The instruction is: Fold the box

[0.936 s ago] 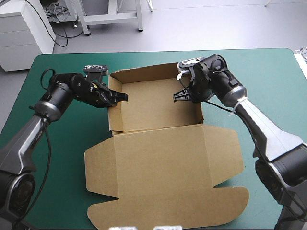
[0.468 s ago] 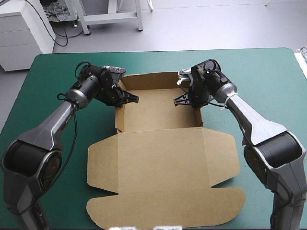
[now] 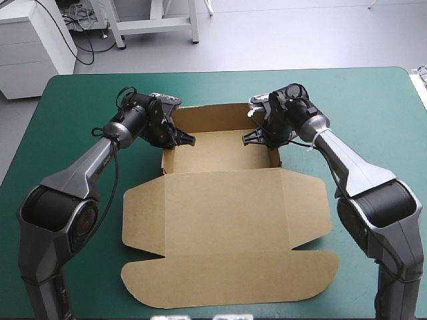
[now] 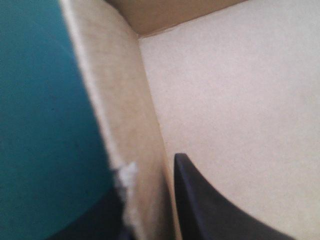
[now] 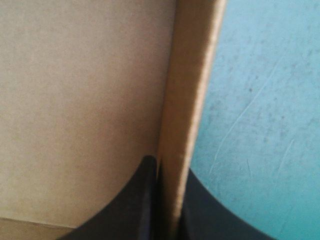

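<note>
The brown box (image 3: 227, 220) lies in mid-table as an open tray at the far side, its lid flat toward the near edge. My left gripper (image 3: 179, 138) is slightly open around the tray's left wall (image 4: 125, 125). One black finger (image 4: 200, 205) is inside the tray and the other is outside, over the teal-green cover. My right gripper (image 3: 257, 137) is shut on the right wall (image 5: 187, 100), which stands upright between its two fingers (image 5: 142, 200). The tray's floor (image 3: 223, 150) is bare.
Teal-green cover (image 3: 73, 120) lies open on both sides of the box and beyond its far wall. The lid's rounded flap (image 3: 227, 290) reaches close to the table's near edge.
My left gripper has moved right and down, carrying the left wall inward and more upright. The tray looks narrower and shallower. The right gripper has moved down.
</note>
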Available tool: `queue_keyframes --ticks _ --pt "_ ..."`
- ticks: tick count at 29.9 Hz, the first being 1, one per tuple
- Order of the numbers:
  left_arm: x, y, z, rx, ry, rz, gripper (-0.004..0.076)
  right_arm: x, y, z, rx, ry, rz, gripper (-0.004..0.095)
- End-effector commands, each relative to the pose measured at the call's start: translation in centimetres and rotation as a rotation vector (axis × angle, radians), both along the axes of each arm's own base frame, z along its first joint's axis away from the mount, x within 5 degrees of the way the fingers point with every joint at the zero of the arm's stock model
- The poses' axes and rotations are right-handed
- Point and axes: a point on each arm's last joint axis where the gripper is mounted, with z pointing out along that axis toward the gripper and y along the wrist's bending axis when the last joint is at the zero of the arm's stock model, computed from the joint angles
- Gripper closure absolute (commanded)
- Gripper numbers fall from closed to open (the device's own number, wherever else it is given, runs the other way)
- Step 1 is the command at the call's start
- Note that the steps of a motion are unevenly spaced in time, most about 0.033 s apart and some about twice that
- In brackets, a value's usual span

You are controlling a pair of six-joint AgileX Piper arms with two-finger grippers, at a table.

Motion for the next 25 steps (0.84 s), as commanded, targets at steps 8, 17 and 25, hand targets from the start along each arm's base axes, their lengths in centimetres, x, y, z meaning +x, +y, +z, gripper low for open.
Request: queue_keyframes --ticks 8,17,25 --pt "-0.7 -1.2 1.8 -0.073 0.047 -0.005 0.0296 0.1 -0.2 5.7 0.062 -0.195 0.024 0.0517" --pt "-0.4 -0.4 8.0 -0.087 -0.006 0.010 0.0296 -0.6 -0.8 8.9 0.031 -0.188 0.010 0.0517" --pt "-1.1 0.3 13.0 -0.101 -0.166 0.007 0.0296 -1.5 -1.4 11.9 0.040 -0.271 0.007 0.0517"
